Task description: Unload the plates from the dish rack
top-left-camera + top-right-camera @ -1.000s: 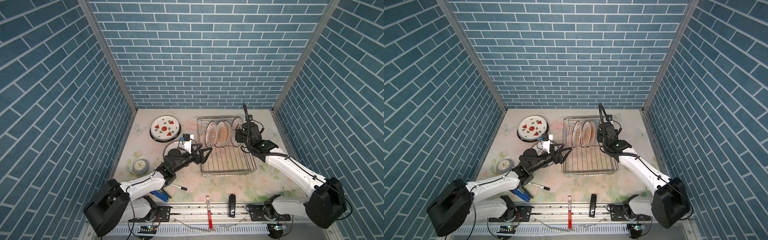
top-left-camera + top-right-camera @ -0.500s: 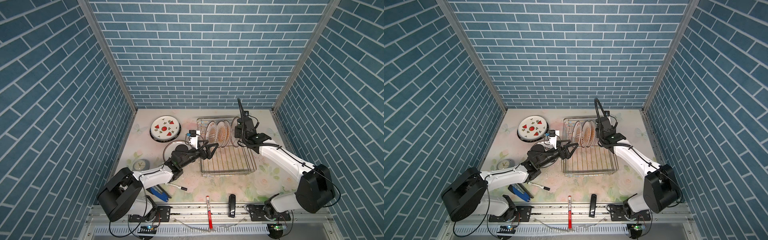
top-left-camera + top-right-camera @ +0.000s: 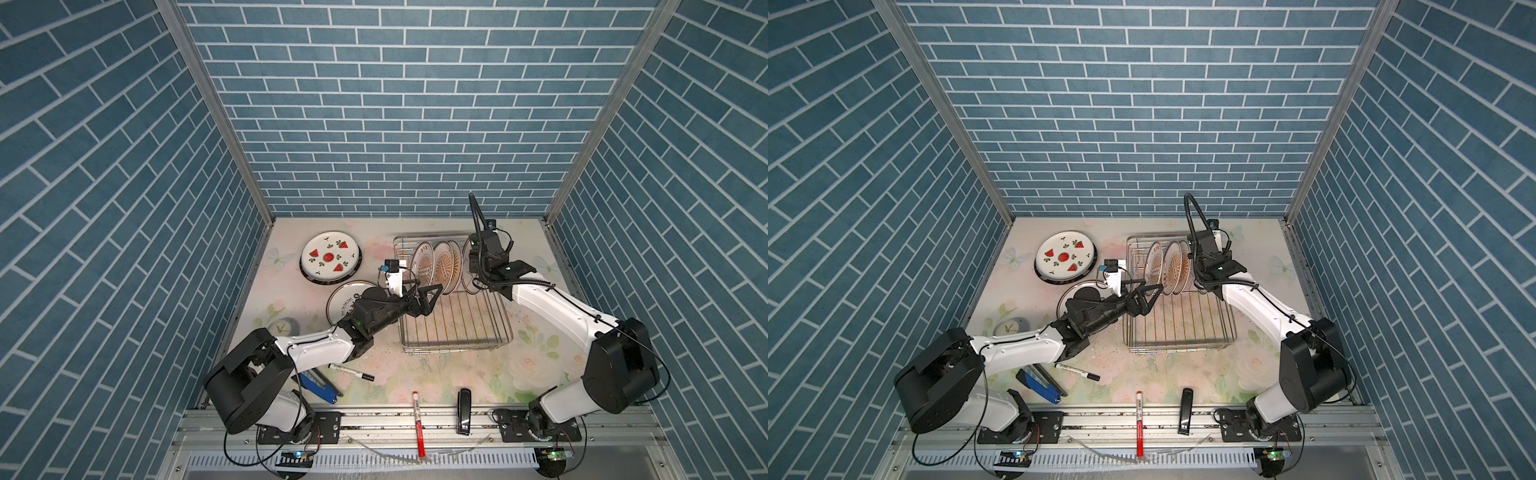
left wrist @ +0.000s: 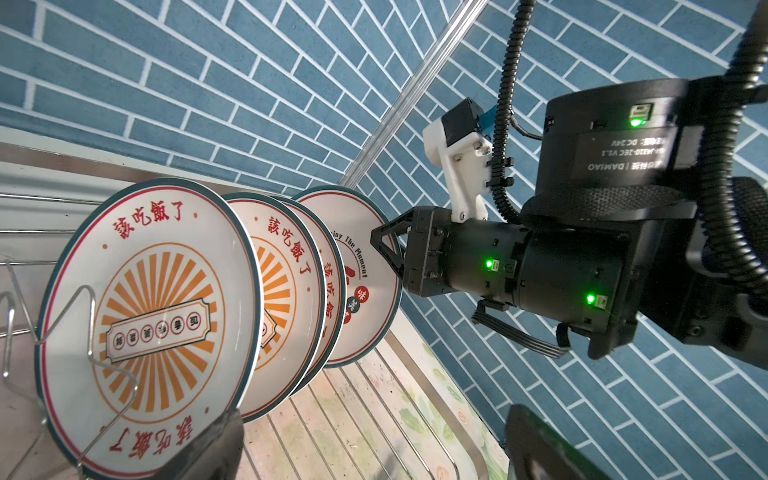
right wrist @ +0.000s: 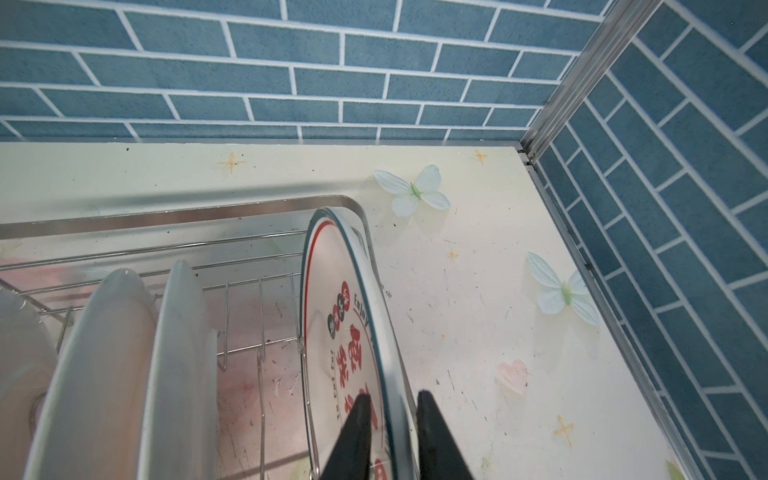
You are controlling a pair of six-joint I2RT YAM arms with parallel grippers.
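The dish rack point(image 3: 457, 347) point(image 3: 1179, 345) holds several upright plates at its far end. Three carry an orange sunburst point(image 3: 424, 266) point(image 4: 153, 311). The rightmost is a red-character plate point(image 5: 345, 316) point(image 4: 365, 291). My right gripper point(image 5: 392, 419) point(image 3: 478, 266) is part open around that plate's rim, one finger to each side. My left gripper point(image 3: 428, 297) point(image 4: 374, 457) stands open over the rack's left side, just in front of the nearest sunburst plate, holding nothing. A watermelon plate point(image 3: 330, 257) and a dark-rimmed plate point(image 3: 345, 299) lie flat on the table left of the rack, the latter partly under my left arm.
A small grey clock point(image 3: 282, 326) sits by the left wall. A black marker point(image 3: 351, 372) and a blue tool point(image 3: 320, 384) lie under the left arm. A red pen point(image 3: 417, 419) and a black bar point(image 3: 463, 411) lie at the front rail.
My right gripper has partly closed around the rim of the rightmost plate. My left gripper, still open, has moved right from beside the rack to over its left side.
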